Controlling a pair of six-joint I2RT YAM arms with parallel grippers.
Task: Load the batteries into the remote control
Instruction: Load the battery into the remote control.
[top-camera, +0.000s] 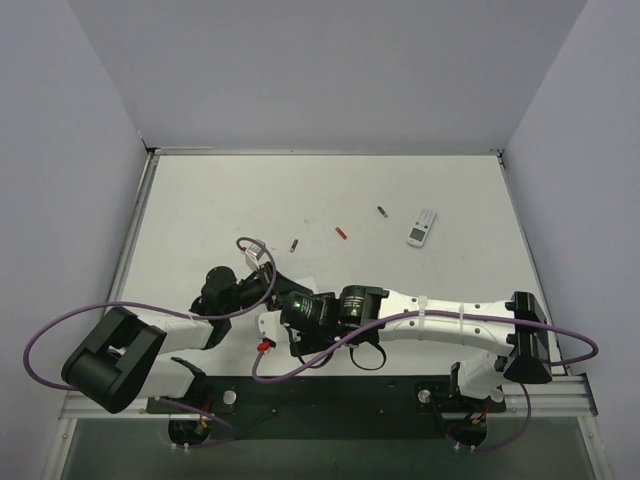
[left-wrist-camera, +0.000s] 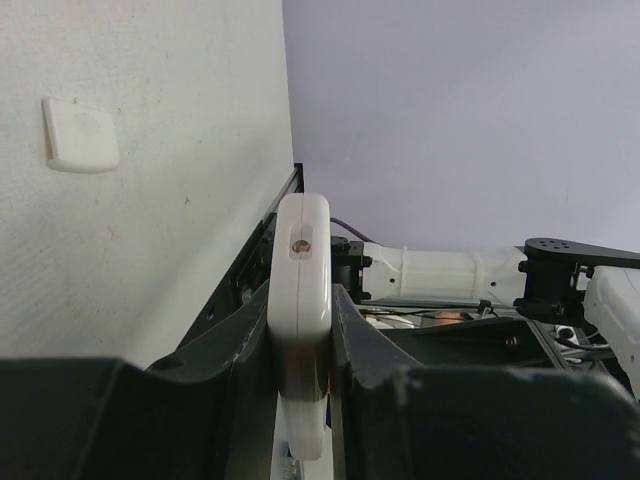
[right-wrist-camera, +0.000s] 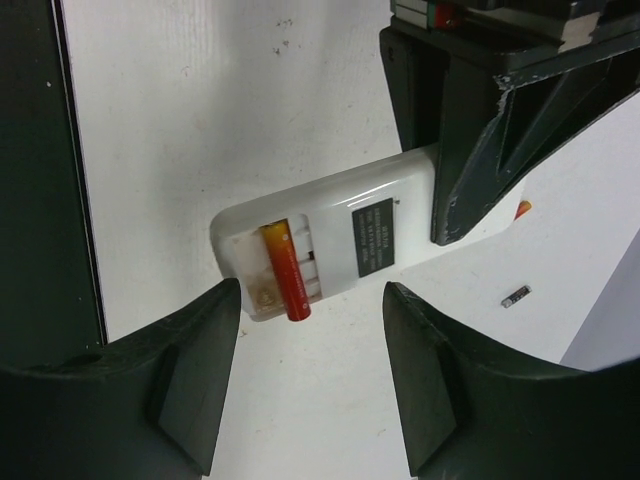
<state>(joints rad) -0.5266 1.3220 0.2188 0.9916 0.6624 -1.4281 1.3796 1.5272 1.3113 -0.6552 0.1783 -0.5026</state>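
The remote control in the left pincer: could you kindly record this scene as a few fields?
held item: small white-backed rectangular plastic remote control, battery bay open
left pincer: shut on the remote's sides
right pincer: open, empty, close by the bay
first battery: small red cylindrical battery in the bay, one end past its edge
second battery: matching red cylinder loose on the white table
also on table: two dark grey cylinders, white-faced remote, white square plastic piece

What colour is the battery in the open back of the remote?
The battery is red, yellowish at one end; clearest in the right wrist view.
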